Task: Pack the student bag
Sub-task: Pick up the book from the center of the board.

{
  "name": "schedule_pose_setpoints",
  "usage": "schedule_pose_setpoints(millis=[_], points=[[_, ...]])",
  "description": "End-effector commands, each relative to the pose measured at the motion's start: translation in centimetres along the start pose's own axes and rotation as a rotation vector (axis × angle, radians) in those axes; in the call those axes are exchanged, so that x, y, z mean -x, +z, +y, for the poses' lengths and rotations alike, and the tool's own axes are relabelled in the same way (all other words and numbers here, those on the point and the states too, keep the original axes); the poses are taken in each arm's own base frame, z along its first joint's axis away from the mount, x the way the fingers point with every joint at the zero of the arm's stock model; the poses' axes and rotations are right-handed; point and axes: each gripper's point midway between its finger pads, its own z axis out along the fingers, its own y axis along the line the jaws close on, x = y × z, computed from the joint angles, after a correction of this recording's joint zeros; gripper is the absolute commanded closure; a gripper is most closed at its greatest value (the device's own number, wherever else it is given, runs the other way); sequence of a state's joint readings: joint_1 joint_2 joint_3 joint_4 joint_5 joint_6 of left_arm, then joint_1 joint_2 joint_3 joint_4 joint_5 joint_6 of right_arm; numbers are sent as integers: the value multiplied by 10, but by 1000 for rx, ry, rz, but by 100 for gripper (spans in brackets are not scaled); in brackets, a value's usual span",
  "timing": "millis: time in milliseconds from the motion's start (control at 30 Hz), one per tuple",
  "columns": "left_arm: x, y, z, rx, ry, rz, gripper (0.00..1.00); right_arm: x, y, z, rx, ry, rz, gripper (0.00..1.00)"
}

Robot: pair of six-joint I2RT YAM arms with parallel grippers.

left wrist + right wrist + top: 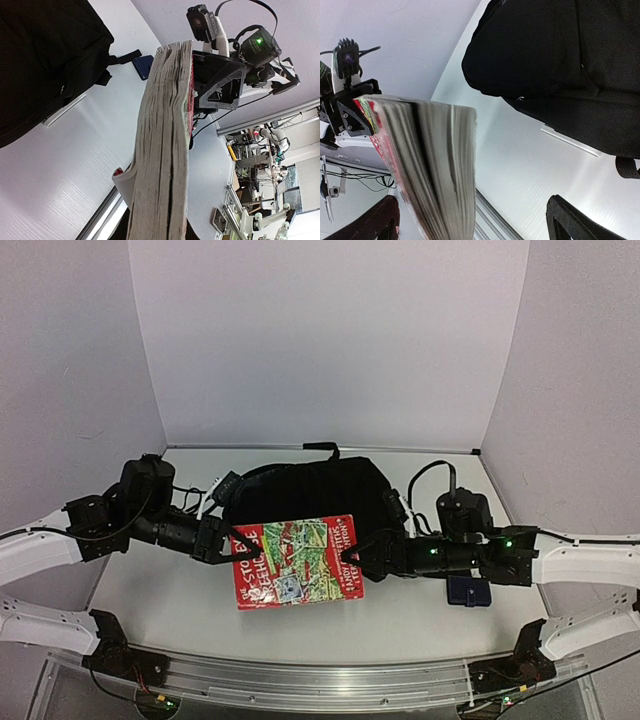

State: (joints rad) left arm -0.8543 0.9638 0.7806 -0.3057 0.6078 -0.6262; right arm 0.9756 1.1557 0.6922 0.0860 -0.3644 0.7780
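Gripping the red book, left claw clamped, right claw spread wide astride its other edge.

Matt black cloth student bag; glossy-covered book, rough paper edges

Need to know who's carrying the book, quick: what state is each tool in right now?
Left tool: shut on the book.
Right tool: open, straddling the book's edge without gripping.
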Motion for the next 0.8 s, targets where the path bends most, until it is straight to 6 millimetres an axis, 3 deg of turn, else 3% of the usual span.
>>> schedule_pose_setpoints(millis=[0, 233, 367, 500, 533, 600, 700, 767], points=[[28, -11, -50, -157, 126, -52, 100, 13, -6, 43, 153, -54, 8, 3], [34, -11, -60, -204, 154, -69, 100, 27, -15, 83, 336, -48, -37, 30], [38, -11, -64, -228, 163, -92, 100, 34, -19, 98, 417, -30, -56, 52], [46, -13, -61, -197, 161, -130, 98, 40, -21, 104, 437, -30, -82, 81], [47, -12, -56, -170, 151, -138, 89, 43, -23, 105, 435, -30, -97, 88], [48, -12, -44, -109, 123, -153, 63, 51, -27, 106, 428, -27, -139, 98], [50, -16, -26, -19, 87, -187, 15, 62, -38, 111, 435, -28, -203, 100], [49, -19, -17, 22, 65, -211, 4, 67, -46, 117, 456, -36, -230, 100]])
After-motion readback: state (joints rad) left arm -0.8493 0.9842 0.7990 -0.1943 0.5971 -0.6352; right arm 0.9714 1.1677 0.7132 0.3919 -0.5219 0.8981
